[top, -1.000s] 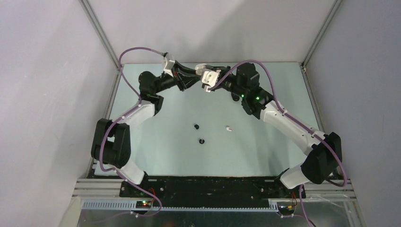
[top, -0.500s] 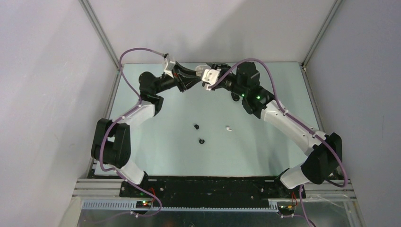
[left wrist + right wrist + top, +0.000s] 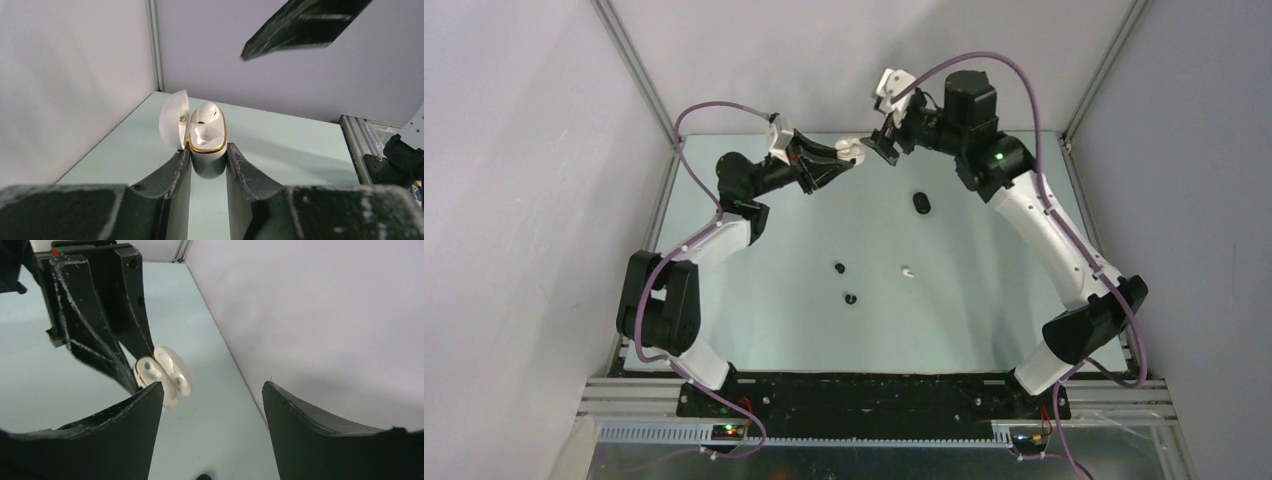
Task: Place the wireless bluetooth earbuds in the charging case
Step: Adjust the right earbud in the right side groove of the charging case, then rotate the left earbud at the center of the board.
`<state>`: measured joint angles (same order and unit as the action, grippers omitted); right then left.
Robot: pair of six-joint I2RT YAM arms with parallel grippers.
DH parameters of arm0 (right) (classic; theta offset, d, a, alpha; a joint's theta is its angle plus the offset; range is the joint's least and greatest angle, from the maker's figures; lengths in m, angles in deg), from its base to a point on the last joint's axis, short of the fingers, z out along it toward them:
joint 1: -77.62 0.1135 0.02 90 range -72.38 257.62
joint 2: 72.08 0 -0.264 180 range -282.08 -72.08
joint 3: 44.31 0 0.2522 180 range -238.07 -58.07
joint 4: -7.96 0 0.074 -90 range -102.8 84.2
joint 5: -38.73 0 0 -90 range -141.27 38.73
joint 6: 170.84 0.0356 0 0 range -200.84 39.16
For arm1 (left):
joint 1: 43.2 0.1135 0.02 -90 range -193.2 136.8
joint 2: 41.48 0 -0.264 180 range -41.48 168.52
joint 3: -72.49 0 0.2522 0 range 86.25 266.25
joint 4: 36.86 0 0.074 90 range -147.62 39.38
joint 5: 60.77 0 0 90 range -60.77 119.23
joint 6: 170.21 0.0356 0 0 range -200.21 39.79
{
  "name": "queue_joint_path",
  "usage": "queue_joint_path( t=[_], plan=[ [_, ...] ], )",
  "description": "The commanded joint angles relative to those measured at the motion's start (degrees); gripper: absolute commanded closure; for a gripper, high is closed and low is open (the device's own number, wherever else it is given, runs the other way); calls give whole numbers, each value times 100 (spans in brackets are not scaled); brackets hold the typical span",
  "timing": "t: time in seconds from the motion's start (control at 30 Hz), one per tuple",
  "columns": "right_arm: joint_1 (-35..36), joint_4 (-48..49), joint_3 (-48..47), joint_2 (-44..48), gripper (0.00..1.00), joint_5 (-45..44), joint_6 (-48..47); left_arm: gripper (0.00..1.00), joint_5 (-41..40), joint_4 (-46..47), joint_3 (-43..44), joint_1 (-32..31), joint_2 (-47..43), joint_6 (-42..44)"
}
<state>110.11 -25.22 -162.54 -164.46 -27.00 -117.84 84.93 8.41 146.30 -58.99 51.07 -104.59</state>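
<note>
My left gripper (image 3: 839,157) is shut on the body of the white charging case (image 3: 208,155), held up near the back wall with its lid (image 3: 174,120) swung open. A white earbud (image 3: 207,113) sits inside the gold rim. My right gripper (image 3: 886,140) hangs just right of the case, open and with nothing between its fingers; its own view shows the case (image 3: 167,372) beside its left finger. On the table lie another white earbud (image 3: 907,271) and two black earbuds (image 3: 839,268) (image 3: 851,299). A black case (image 3: 922,203) rests shut below the right gripper.
The back wall and the frame's corner posts (image 3: 639,85) stand close behind both grippers. One finger of the right gripper (image 3: 300,25) hangs over the case in the left wrist view. The left gripper's fingers (image 3: 100,330) fill the upper left of the right wrist view.
The right gripper has opened wide and drawn up and back to the right, away from the white case. The black case beneath it has come into view. The left arm has barely moved.
</note>
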Motion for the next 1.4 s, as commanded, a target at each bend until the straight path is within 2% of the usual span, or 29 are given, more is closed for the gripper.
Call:
queue_joint_path(
  t=[0.0, 0.17, 0.33, 0.4, 0.63, 0.8, 1.03, 1.37],
  plan=[
    [-165, -1120, -424, 269, 21, 671, 648, 100, -55, 40, 113, 126, -131, 45],
    [-324, -1354, 599, 883, 18, 812, 503, 100, -155, -243, 114, 300, -153, -30],
    [-732, -1395, 2154, 1218, 21, 972, -285, 100, -244, -786, -135, 462, -465, 104],
    [-854, -1617, 2456, 1136, 23, 1011, -794, 100, -207, -1105, -241, 548, -607, 238],
    [-1064, -2855, 2502, -65, 29, 817, -2262, 100, -293, -2421, -447, 759, -1178, 1088],
    [-1050, -3341, 2269, -961, 37, 489, -3301, 100, -480, -2745, -538, 770, -1387, 1259],
    [-918, -3350, 1944, -1789, 39, 204, -3631, 100, -546, -3185, -584, 800, -1658, 1458],
    [-613, -3019, 2010, -2212, 38, -98, -3662, 100, -604, -3418, -697, 812, -1858, 1521]
  ],
)
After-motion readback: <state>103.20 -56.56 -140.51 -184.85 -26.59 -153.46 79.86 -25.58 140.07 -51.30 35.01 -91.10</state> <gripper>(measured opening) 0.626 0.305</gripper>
